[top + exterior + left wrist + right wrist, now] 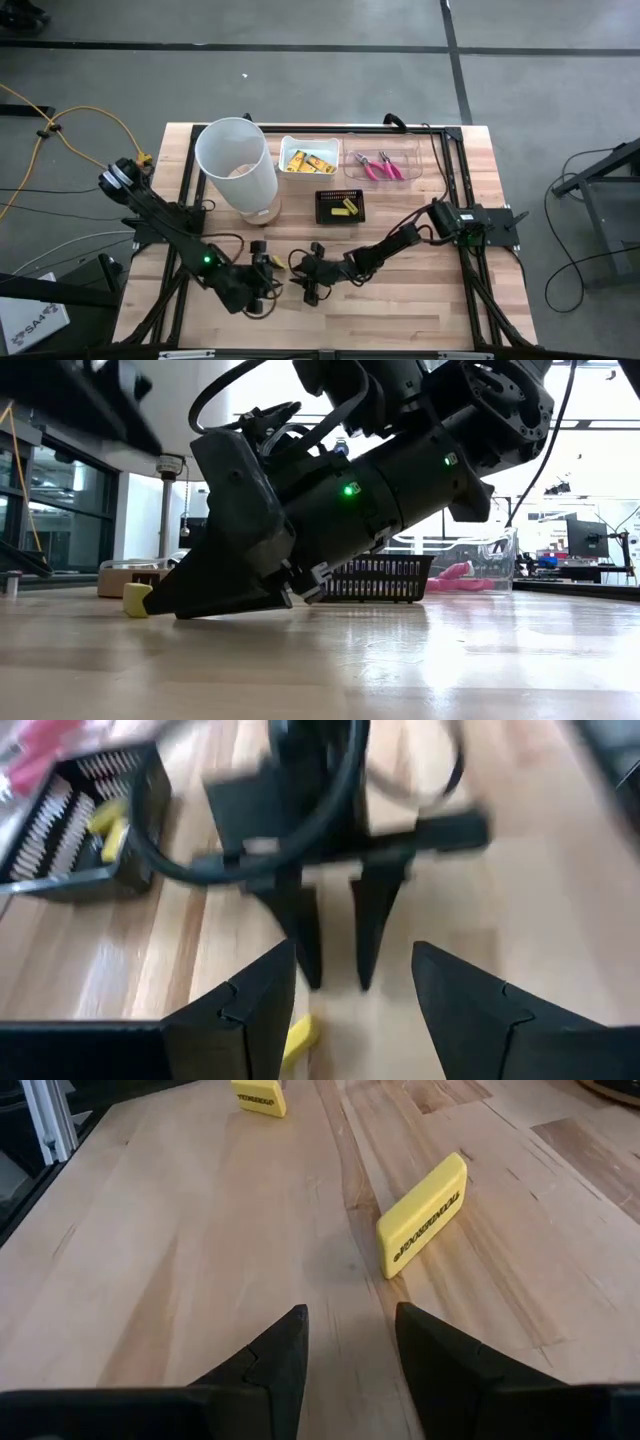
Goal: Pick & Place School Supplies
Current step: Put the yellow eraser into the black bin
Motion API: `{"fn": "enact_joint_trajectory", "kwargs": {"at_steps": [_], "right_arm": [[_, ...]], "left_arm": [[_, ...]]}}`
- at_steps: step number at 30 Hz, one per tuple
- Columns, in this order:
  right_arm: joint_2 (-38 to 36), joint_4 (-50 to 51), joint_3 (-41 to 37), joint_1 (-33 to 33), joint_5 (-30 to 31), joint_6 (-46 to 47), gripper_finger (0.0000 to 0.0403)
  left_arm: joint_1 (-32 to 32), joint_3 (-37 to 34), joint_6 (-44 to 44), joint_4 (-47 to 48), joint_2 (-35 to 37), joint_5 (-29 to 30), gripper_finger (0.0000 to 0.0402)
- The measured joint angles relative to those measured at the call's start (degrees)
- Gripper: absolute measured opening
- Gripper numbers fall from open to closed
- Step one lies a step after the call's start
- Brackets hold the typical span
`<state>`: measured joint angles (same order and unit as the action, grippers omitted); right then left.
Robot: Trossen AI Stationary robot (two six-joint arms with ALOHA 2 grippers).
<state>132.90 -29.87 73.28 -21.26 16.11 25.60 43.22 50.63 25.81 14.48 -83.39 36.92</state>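
My right gripper (pixel 350 1342) is open and low over the table. A flat yellow packet with dark print (pixel 422 1215) lies on the wood just ahead of its fingers, and a second packet (pixel 258 1095) lies farther off. My left gripper (pixel 355 1010) is open and faces the right gripper (pixel 340 945) at close range near the table's near edge. A small yellow block (pixel 300 1035) lies on the table beside one left finger. The high view shows a yellow item (pixel 278 262) between the left gripper (pixel 262 278) and the right gripper (pixel 312 272).
The tall white bin (pixel 237 165) stands at the far left. A white tray of yellow packets (pixel 308 160) and a clear tray with pink-handled tools (pixel 382 166) sit along the far edge. The black tray (pixel 340 207) holds yellow pieces. A yellow block (pixel 135 600) lies near the right gripper's fingertips.
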Motion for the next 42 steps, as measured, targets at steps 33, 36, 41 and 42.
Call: {"fn": "enact_joint_trajectory", "kwargs": {"at_steps": [33, 36, 41, 42], "right_arm": [[-5.9, 15.7, -0.2, -5.0, -1.2, 1.8, 0.0144], [-5.9, 15.7, -0.2, -5.0, -1.2, 1.8, 0.0144], [-5.9, 15.7, -0.2, -5.0, -1.3, 1.8, 0.0144], [-5.9, 15.7, -0.2, -5.0, -1.3, 1.8, 0.0144]], "left_arm": [[-7.8, 0.0, -21.3, 7.7, -6.2, -10.2, 0.0192], [-8.4, 0.0, -22.9, 7.8, -7.0, -10.2, 0.0192], [-9.8, 0.0, -24.7, 7.9, -10.3, -11.2, 0.0192], [-10.1, 0.0, -24.7, 8.0, -10.9, -11.6, 0.0192]]}}
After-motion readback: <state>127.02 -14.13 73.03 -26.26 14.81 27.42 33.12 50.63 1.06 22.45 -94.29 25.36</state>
